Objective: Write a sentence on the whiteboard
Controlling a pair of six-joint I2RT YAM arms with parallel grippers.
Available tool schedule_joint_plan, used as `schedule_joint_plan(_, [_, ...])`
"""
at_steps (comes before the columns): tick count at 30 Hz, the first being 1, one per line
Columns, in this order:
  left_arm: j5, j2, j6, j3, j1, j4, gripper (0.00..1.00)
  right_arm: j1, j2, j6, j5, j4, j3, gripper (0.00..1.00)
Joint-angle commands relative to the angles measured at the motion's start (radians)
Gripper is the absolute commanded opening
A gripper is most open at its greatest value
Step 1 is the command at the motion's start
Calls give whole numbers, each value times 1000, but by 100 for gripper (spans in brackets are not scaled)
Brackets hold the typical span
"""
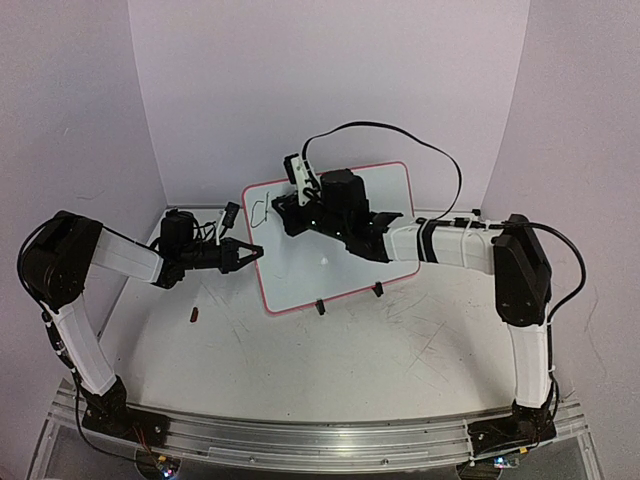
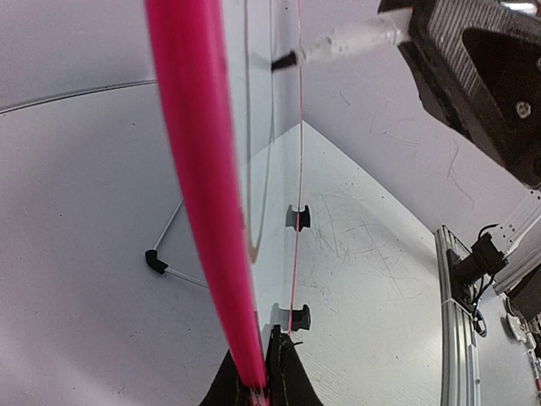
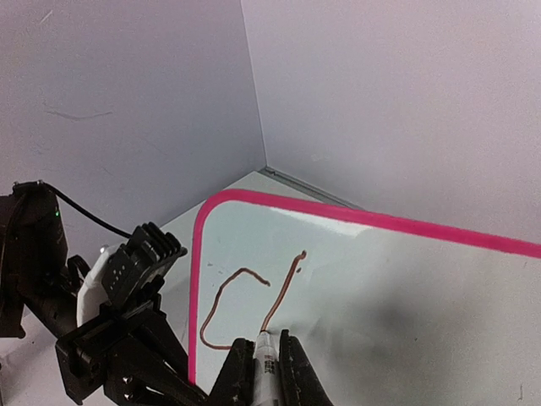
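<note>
The whiteboard [image 1: 310,270], white with a pink rim, stands tilted on two black clip feet [image 1: 320,307]. My left gripper [image 1: 255,252] is shut on its left rim [image 2: 199,169], the jaws pinching the pink edge at the bottom of the left wrist view [image 2: 258,385]. My right gripper [image 3: 264,372] is shut on a white marker [image 3: 265,365] whose tip touches the board. Of the sentence [image 3: 204,321], only a "c" and one tall stroke [image 3: 283,292] show, near the top left corner [image 1: 258,212].
A small dark red object [image 1: 195,316] lies on the table left of the board. A black cable [image 1: 400,135] arcs over the board to the right arm. A thin rod with a black elbow [image 2: 155,260] lies behind the board. Walls close in on three sides.
</note>
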State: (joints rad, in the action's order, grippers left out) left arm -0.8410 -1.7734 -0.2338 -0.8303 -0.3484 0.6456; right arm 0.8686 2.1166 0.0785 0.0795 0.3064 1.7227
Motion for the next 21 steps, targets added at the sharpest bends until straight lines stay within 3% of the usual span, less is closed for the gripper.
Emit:
schedule_joint_plan(1, [80,28,93,-27,-2,3,0,-14,-19,-5,-64,37,54,0])
schedule_joint_plan(13, [85,29,99,-25,-1,-2,0,-18,-77,-3,-137,44,-40,0])
schedule_joint_plan(21, [82,26,99,-29,-2,-4,0,-16,-92,12,-92,46,-98,0])
